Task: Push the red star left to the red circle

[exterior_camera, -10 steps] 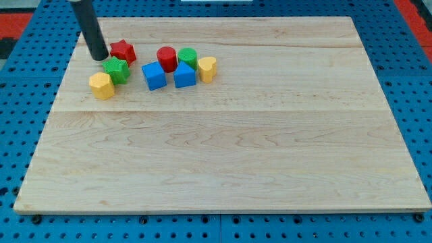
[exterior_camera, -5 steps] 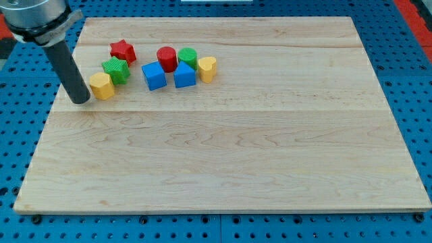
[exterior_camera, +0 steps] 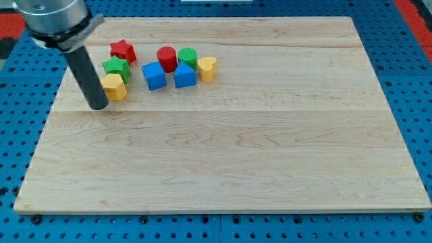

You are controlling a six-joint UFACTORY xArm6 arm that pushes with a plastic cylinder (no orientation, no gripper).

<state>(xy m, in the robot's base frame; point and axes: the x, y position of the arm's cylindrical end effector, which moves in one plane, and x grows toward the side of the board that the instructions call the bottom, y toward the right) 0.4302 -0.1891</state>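
Note:
The red star [exterior_camera: 122,50] lies near the board's top left. The red circle, a cylinder [exterior_camera: 167,58], stands to its right, with a gap between them. My tip [exterior_camera: 99,106] rests on the board below and left of the red star, touching the left side of a yellow block [exterior_camera: 115,86]. A green star [exterior_camera: 116,67] sits between the yellow block and the red star.
A blue cube [exterior_camera: 153,75] and another blue block [exterior_camera: 184,75] sit below the red circle. A green cylinder [exterior_camera: 188,57] and a yellow heart [exterior_camera: 207,68] lie to its right. The wooden board [exterior_camera: 236,148] lies on a blue pegboard.
My tip swung from beside the red star down to the left, then moved right against the yellow block, which shifted right. The red star has not moved.

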